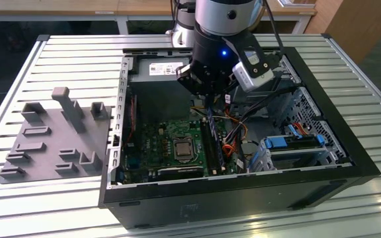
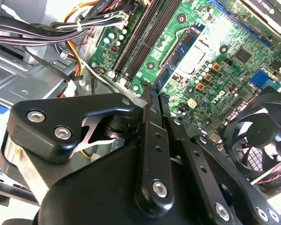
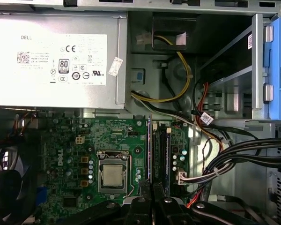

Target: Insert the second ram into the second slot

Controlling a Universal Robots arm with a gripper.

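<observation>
On the slatted table [image 1: 65, 54], inside the open case [image 1: 243, 182], the second ram [image 2: 180, 54] is pinched by the closed gripper [image 2: 154, 93] over the motherboard [image 3: 70, 136]; seating is not confirmed

I'm holding the ram [image 3: 150, 145] edge-on in the gripper [image 3: 149, 188], looking into the open case [image 3: 147, 56].
The fingers [image 3: 140, 199] are pinching the ram's near end, and it is showing as a thin line running just beside the black slots [image 3: 162, 152] on the green board [image 3: 61, 154]; the CPU [image 3: 111, 176] is sitting near it, the silver supply [image 3: 61, 56] is lying beyond the board, yellow wires [image 3: 180, 86] are looping beside the supply, and black cables [image 3: 243, 157] are coming in on the blue latch's [image 3: 278, 70] side.
</observation>
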